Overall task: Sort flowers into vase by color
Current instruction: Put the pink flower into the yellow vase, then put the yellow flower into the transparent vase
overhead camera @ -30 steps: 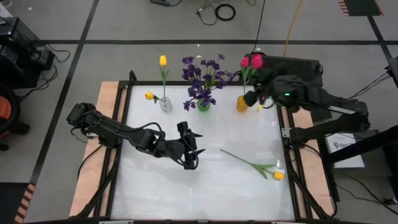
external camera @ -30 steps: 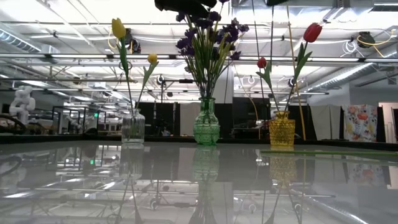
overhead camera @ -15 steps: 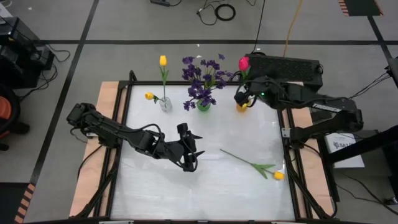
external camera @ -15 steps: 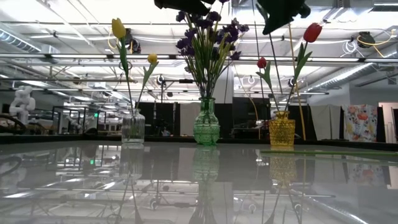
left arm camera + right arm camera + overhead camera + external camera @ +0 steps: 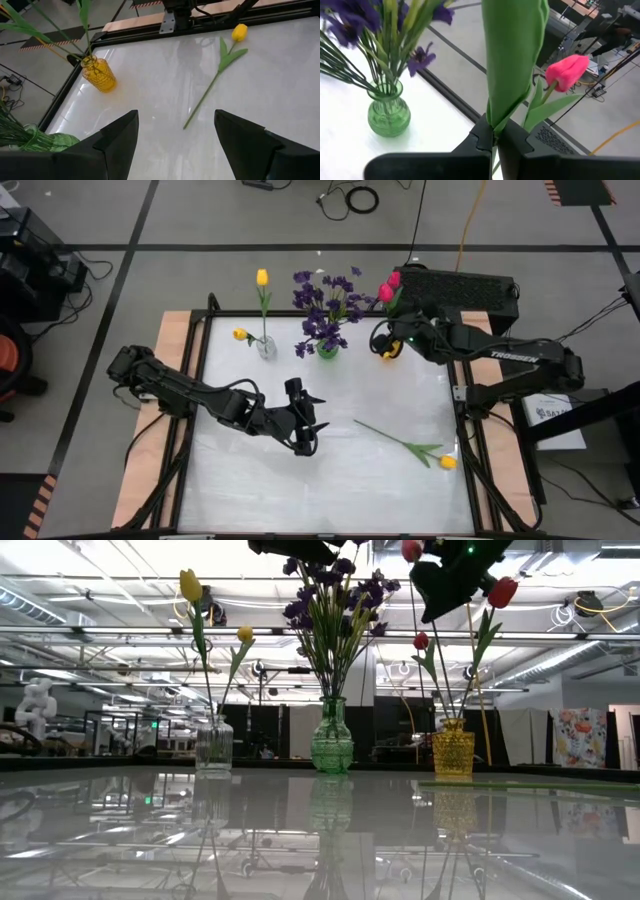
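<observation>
Sorting well along, not finished.

At the table's 11 o'clock: clear vase (image 5: 266, 347) holding two yellow tulips (image 5: 262, 278), upright in the low view. Done, as far as visible.

Below it, toward 8 o'clock of centre: left gripper (image 5: 305, 420) hanging over bare table (image 5: 350, 480), fingers (image 5: 117, 137) spread apart, nothing between them. From its wrist camera, loose tulip in sight ahead, well apart.

At 12 o'clock: green vase (image 5: 327, 351) packed with purple blossoms (image 5: 325, 305). Looks complete.

At 1 o'clock: amber vase (image 5: 388, 348) with pink-red tulips (image 5: 503, 592) standing in it. Right gripper (image 5: 385, 340) directly above the vase, fingers pinched tight on the green leafy stem (image 5: 512, 60) of a pink-red tulip (image 5: 566, 72). In the low view, gripper high among the stems, bloom near the top edge. Judged mid-insertion: stem over the right vase; whether its foot is already inside the mouth cannot be told. Release not yet made.

At 4 o'clock: one yellow tulip (image 5: 447, 463) lying flat on the table, stem (image 5: 385, 434) pointing toward centre, untouched.

Left to do, by judgement: letting go of the pink-red tulip, then picking up the lying yellow one and carrying it across to the clear vase at 11 o'clock.
</observation>
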You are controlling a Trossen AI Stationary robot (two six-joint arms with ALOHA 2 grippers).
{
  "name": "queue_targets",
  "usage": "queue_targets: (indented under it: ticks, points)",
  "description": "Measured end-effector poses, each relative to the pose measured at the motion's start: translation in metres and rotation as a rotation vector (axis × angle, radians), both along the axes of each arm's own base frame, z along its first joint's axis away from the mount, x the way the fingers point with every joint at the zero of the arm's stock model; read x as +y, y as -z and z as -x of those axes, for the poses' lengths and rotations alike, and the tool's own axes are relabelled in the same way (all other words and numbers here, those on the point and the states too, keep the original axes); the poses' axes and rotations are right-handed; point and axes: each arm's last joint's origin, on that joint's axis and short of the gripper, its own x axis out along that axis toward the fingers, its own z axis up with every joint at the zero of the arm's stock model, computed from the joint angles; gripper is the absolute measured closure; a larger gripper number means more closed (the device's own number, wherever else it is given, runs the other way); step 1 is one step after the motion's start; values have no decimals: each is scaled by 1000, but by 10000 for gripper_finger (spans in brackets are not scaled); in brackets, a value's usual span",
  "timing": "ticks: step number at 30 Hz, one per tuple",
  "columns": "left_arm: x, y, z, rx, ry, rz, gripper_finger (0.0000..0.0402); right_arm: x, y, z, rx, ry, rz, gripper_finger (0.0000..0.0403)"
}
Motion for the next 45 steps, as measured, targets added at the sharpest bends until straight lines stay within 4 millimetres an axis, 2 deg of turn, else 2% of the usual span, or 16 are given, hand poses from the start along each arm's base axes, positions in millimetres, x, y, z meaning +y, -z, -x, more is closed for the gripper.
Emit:
queue_targets:
  ticks: [11,18,24,36,40,45]
  points:
    - [0,0,0,0,0,0,134,-2,15,-1,1,9,-3,397]
    - [0,0,0,0,0,0,134,-4,24,0,12,23,-20,370]
    - [0,0,0,0,0,0,134,-5,22,0,21,18,-12,343]
    - [0,0,0,3,0,-1,134,-2,-2,5,13,-37,10,220]
    - [0,1,1,10,1,-3,134,6,-24,16,-24,-90,0,186]
    - [0,0,0,4,1,-1,134,22,-62,38,-94,-237,-63,161]
